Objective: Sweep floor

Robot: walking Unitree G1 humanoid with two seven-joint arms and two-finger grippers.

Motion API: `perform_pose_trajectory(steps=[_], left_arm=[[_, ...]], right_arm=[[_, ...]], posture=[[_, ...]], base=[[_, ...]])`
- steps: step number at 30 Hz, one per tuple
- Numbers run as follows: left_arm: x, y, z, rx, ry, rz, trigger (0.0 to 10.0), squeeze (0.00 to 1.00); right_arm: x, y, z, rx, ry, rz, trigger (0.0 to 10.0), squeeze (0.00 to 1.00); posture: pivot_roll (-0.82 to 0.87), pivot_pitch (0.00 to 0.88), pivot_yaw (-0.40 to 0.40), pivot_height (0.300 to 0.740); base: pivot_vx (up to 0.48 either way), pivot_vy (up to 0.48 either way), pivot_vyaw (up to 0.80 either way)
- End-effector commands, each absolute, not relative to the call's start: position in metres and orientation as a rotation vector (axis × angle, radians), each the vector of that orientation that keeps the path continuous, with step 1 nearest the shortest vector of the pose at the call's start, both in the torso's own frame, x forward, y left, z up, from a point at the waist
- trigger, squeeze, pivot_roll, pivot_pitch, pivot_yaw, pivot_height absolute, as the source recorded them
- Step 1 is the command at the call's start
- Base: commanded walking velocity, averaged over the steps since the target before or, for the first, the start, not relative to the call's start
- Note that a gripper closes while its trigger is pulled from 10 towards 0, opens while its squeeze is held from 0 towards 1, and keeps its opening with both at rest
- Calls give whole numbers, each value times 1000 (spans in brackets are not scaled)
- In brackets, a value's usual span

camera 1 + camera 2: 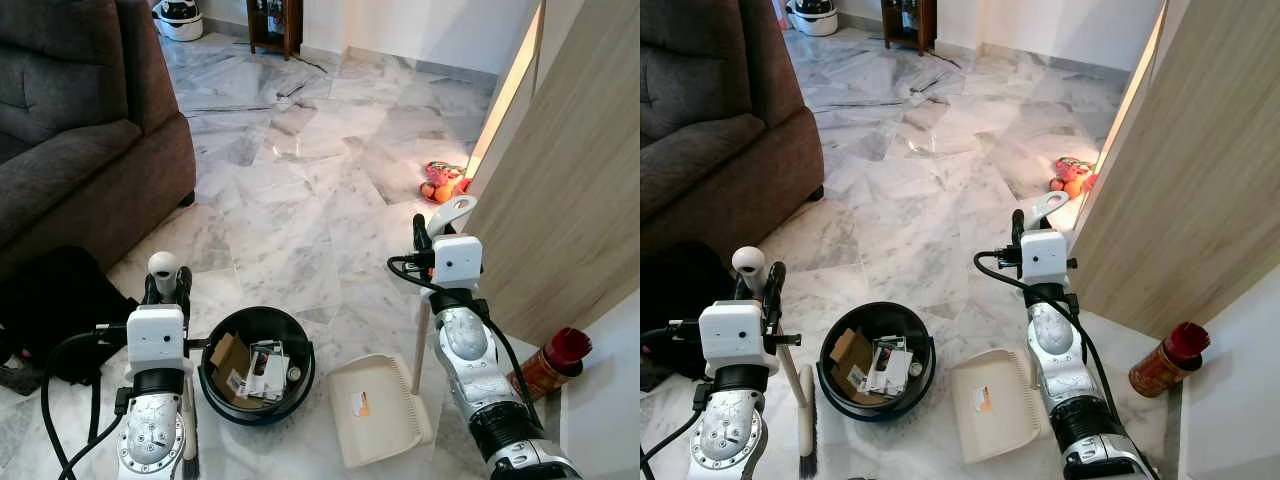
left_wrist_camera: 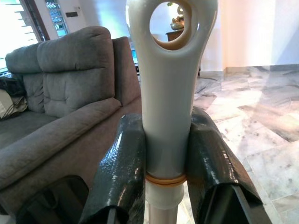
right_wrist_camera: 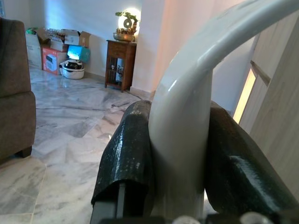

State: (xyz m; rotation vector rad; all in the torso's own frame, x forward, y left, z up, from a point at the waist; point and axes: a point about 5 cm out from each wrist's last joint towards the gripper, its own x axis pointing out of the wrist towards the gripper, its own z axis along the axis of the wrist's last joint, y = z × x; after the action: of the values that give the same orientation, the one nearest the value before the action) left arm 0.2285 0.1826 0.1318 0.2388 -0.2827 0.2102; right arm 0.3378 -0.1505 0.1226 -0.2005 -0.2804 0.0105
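My left gripper [image 1: 166, 287] is shut on the white top end of the broom handle [image 2: 170, 93], which has a round hole in it. The broom stick runs down to the brush [image 1: 806, 430] on the floor beside a black bin [image 1: 258, 312] holding cardboard and paper scraps. My right gripper [image 1: 428, 240] is shut on the upright white handle [image 3: 187, 116] of a cream dustpan [image 1: 375, 410]. The pan lies flat on the marble floor just right of the bin.
A brown sofa [image 1: 80, 130] stands at the left with a black bag [image 1: 50, 300] in front of it. A wooden panel [image 1: 570, 180] leans along the right. A red-lidded jar [image 1: 550, 365] stands at its foot, and orange and pink toys [image 1: 440, 183] lie farther off.
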Motion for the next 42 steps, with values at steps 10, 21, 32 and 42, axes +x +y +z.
perform_pose_trajectory(steps=[10,21,32,42], left_arm=[[228,181,134,255,-309,212,10000,0],[228,182,134,255,-309,212,10000,0],[228,181,134,254,-309,211,10000,0],[228,180,134,253,-309,211,10000,0]], right_arm=[[340,-150,132,-197,-328,5,10000,0],[340,-149,132,-196,-325,9,10000,0],[340,-149,130,-197,-318,13,10000,0],[340,-148,129,-201,-313,16,10000,0]], posture=[[170,115,-18,740],[170,117,-17,740],[171,116,-19,740],[171,114,-22,740]], base=[[0,0,0],[-215,0,0],[-264,0,0],[-262,0,0]])
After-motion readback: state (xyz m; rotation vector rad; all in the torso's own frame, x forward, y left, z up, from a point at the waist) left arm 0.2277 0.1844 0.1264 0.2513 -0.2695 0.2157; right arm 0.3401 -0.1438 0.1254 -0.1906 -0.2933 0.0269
